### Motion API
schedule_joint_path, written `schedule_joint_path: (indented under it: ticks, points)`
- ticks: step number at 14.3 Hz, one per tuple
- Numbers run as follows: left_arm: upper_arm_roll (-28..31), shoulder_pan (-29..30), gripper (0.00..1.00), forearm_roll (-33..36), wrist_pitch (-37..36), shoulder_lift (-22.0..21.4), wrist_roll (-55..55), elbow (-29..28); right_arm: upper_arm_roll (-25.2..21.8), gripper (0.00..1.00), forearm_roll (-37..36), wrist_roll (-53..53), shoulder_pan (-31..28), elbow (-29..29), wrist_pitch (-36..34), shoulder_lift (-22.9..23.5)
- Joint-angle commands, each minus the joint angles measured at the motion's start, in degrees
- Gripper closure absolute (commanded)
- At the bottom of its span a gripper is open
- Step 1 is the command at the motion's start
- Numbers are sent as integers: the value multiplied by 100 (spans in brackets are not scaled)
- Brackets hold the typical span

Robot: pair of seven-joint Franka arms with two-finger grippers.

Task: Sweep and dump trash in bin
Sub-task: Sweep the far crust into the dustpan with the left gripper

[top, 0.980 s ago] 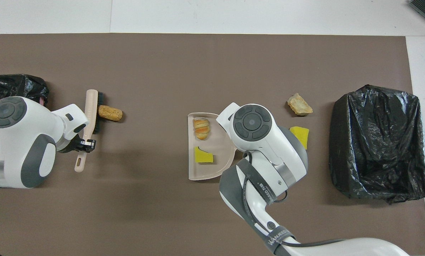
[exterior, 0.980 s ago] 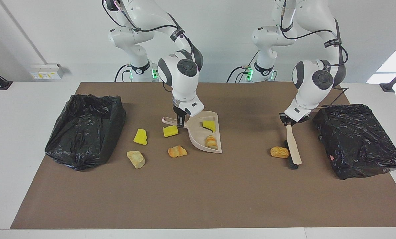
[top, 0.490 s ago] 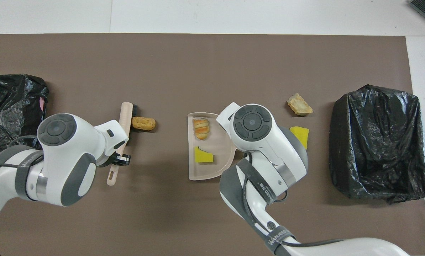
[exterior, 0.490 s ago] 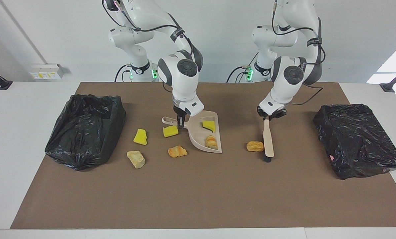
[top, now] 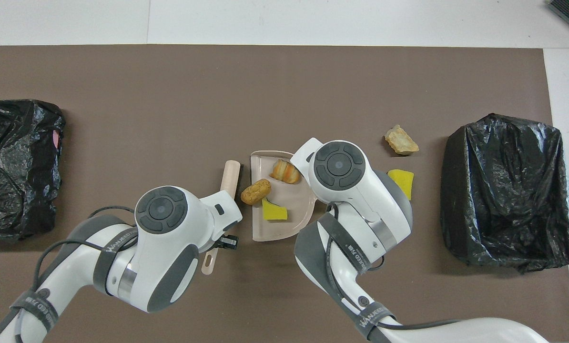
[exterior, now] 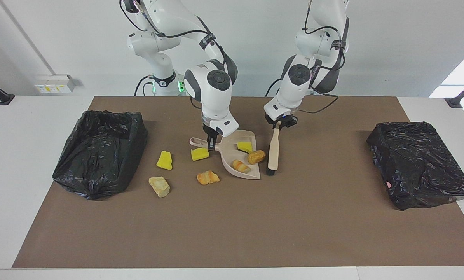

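Observation:
My right gripper [exterior: 211,144] is shut on the handle of the beige dustpan [exterior: 227,152], which rests on the mat; the pan also shows in the overhead view [top: 271,229]. In it lie a yellow sponge piece [exterior: 245,146], a bread lump [exterior: 240,165] and, at its open edge, a tan-orange lump [exterior: 256,156]. My left gripper [exterior: 279,124] is shut on the beige brush [exterior: 272,149], whose bristles touch the mat beside the pan's mouth. Outside the pan lie two yellow pieces [exterior: 199,154] [exterior: 164,160], an orange lump [exterior: 208,177] and a tan lump [exterior: 159,186].
A black-bagged bin [exterior: 100,151] stands at the right arm's end of the mat, close to the loose pieces. A second black-bagged bin [exterior: 418,163] stands at the left arm's end. The brown mat [exterior: 232,225] covers most of the white table.
My left arm swept the brush along the mat toward the dustpan and pushed the tan-orange lump into the pan's mouth. The bread lump in the pan shifted. The right arm stayed still.

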Motion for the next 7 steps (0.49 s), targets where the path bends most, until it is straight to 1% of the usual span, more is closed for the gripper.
schedule_joint_path:
  ticks: [1,2,5,7]
  points:
    - [88,-368,100,-238,27,-233,-108,-150,54,100,-125,-134,-100,-174,321,-4]
    - [88,-447,100,-273,27,-233,-143,-150,54,100,-125,-134,-100,-175,322,-4]
    - [115,-413,100,-283,-130,-225,-275,-80,63,100,-116,-282,-240,-183,322,-4]
    - [123,-404,100,-265,-253,-155,-922,95,63,100,-99,-336,-258,-183,356,5]
